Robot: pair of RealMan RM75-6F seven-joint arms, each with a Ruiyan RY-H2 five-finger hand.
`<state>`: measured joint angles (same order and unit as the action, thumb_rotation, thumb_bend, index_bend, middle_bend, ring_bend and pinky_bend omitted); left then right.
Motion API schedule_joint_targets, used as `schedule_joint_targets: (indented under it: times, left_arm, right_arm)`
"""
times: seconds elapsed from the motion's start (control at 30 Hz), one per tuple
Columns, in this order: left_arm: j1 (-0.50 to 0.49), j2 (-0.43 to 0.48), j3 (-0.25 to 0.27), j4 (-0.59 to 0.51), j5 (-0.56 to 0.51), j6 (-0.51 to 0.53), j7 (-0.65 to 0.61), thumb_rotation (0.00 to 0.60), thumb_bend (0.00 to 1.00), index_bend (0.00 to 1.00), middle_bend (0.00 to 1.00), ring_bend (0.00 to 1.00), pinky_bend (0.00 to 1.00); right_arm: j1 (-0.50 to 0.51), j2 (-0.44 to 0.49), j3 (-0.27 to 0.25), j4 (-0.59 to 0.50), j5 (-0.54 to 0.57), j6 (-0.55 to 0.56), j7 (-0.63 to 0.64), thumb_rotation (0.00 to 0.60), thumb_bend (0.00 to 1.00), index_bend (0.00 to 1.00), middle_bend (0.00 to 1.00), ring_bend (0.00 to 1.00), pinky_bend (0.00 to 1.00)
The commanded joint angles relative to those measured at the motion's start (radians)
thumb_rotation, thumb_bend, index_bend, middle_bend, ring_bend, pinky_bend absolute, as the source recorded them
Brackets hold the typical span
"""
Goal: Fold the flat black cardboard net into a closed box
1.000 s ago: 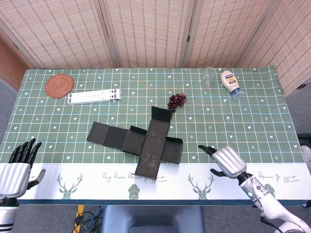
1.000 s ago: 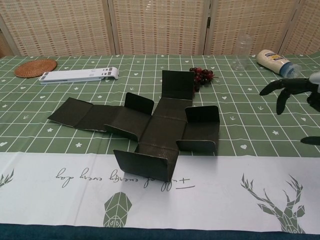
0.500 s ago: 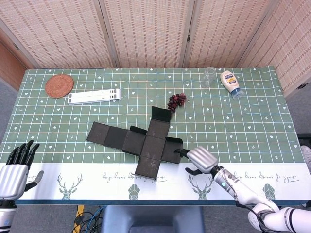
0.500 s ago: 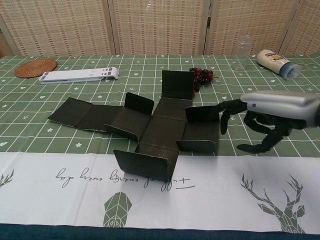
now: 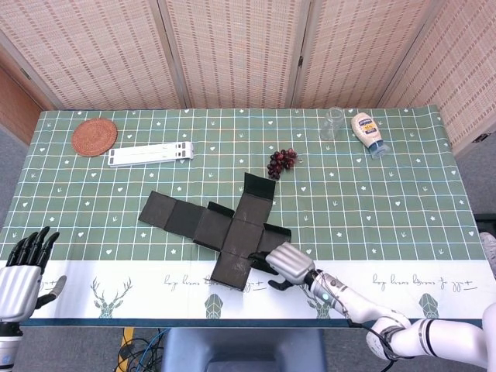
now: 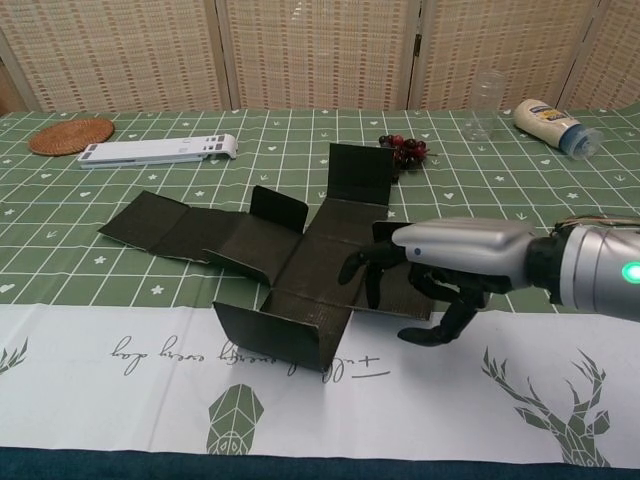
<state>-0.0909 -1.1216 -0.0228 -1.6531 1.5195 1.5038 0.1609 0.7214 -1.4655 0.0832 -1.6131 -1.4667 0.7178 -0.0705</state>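
The right hand (image 6: 440, 285) is seen low over the net's (image 5: 232, 221) right side, fingers (image 6: 365, 275) curled loosely apart above the panels, thumb below; nothing is gripped, and contact with the right flap cannot be judged. The left hand (image 5: 19, 271) is held at the table's (image 5: 387, 194) near-left edge, fingers spread, nothing in it. The net is laid mid-table, a cross shape with several flaps already raised along their creases. It is judged light and fairly stiff, likely to slide on the cloth when pushed, so one panel is best pinned while a flap is taken by its free edge. Beyond, grapes (image 5: 281, 161), a glass (image 5: 332, 122) that looks empty, a lying bottle (image 5: 367, 133), a white bar (image 5: 149, 153) and a coaster (image 5: 94, 136) are spotted
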Motion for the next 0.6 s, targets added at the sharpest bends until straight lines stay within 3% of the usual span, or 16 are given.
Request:
schedule_joint_targets:
  times: [0.03,0.3,0.47,0.6]
  left_arm:
    - [0.003,0.0,0.001,0.003,-0.001,0.002,-0.004,0.6,0.3,0.05,0.0,0.02,0.09]
    - [0.01,-0.001,0.003,0.014,0.0,0.007,-0.019,0.6,0.3,0.05,0.0,0.02,0.09]
    - [0.01,0.001,0.002,0.018,0.004,0.008,-0.026,0.6,0.3,0.05,0.0,0.02,0.09]
    - [0.006,-0.003,0.003,0.02,0.009,0.002,-0.025,0.6,0.3,0.05,0.0,0.02,0.09]
  right_arm:
    - [0.02,-0.022,-0.004,-0.016,-0.004,-0.011,-0.018,0.6,0.38,0.18,0.35,0.83,1.0]
    - [0.063,-0.056,-0.009,-0.068,-0.022,-0.012,-0.066,0.6,0.38,0.18,0.35,0.83,1.0]
    - [0.059,0.004,0.013,-0.122,-0.049,0.056,-0.076,0.6,0.38,0.18,0.35,0.83,1.0]
    - [0.074,0.071,0.059,-0.146,-0.035,0.08,-0.102,0.6,0.38,0.18,0.35,0.83,1.0]
